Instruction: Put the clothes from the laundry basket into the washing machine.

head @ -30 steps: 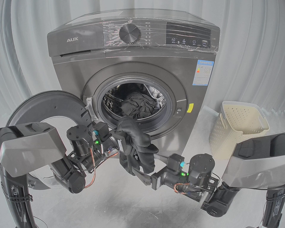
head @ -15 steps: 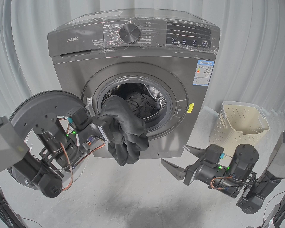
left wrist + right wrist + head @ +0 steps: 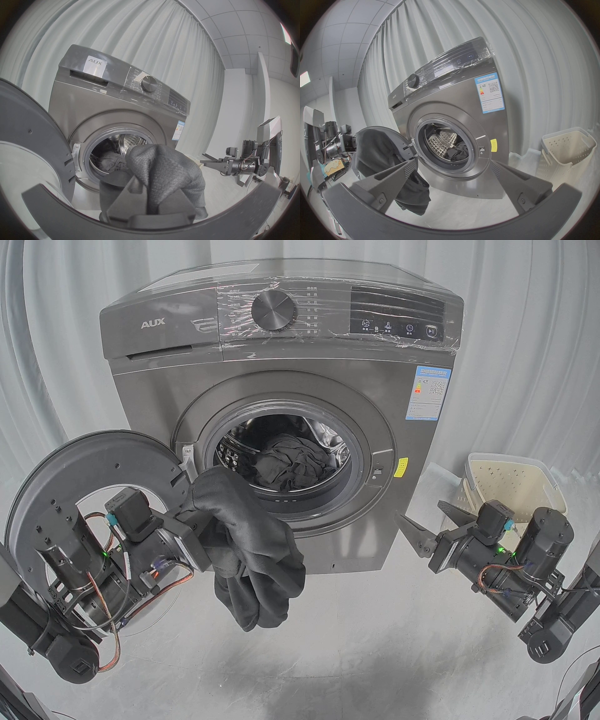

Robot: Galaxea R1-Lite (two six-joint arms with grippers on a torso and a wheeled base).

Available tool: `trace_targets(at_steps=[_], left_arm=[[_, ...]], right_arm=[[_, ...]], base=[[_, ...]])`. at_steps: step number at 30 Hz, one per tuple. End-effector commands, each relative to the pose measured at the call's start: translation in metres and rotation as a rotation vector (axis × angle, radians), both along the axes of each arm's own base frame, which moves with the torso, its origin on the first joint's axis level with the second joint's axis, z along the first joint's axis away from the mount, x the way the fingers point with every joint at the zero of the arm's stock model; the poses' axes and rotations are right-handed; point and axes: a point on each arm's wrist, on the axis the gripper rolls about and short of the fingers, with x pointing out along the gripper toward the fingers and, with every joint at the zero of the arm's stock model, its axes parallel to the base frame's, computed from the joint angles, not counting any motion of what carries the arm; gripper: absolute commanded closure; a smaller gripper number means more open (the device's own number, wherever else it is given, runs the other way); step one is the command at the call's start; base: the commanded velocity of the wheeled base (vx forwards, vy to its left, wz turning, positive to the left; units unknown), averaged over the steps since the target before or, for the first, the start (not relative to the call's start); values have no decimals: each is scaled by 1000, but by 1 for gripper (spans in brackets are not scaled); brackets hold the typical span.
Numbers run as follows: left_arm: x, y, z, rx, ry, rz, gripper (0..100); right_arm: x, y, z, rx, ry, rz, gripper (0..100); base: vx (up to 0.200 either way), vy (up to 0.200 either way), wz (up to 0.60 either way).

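Observation:
A dark garment [image 3: 250, 559] hangs in a bundle from my left gripper [image 3: 199, 539], which is shut on it just below and left of the washing machine's open drum mouth [image 3: 284, 459]. More dark clothes [image 3: 290, 462] lie inside the drum. In the left wrist view the garment [image 3: 165, 175] bulges over that gripper [image 3: 150, 203]. My right gripper [image 3: 433, 522] stands open and holds nothing, to the right of the machine and in front of the cream laundry basket [image 3: 512, 484]. In the right wrist view its fingers [image 3: 400, 175] spread wide, with the garment [image 3: 381, 153] and the basket [image 3: 568, 150] beyond.
The machine's round door [image 3: 94, 465] is swung open to the left, right behind my left arm. The basket stands on the pale floor [image 3: 375, 640] beside the machine's right side. Curtains hang behind everything.
My right gripper came away from the garment's lower end and moved up and right toward the basket. My left arm lifted the garment to the drum mouth, then drew back down and left.

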Motion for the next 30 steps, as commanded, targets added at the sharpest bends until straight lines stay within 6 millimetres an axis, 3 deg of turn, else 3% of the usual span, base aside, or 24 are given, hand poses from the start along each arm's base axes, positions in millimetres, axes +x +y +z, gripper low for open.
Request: trace_targets(at_steps=[1, 13, 27, 30], left_arm=[[-4, 0, -5, 13, 21, 3, 100], [-3, 0, -8, 19, 32, 15, 100], [-4, 0, -25, 60, 94, 18, 100], [1, -1, -31, 76, 106, 26, 100]], right_arm=[[3, -6, -2, -4, 8, -23, 0], [3, -9, -4, -8, 13, -63, 0], [3, -8, -3, -7, 11, -63, 0], [3, -7, -3, -7, 11, -58, 0]], base=[[0, 0, 0], [0, 0, 0], [0, 0, 0], [200, 0, 0]])
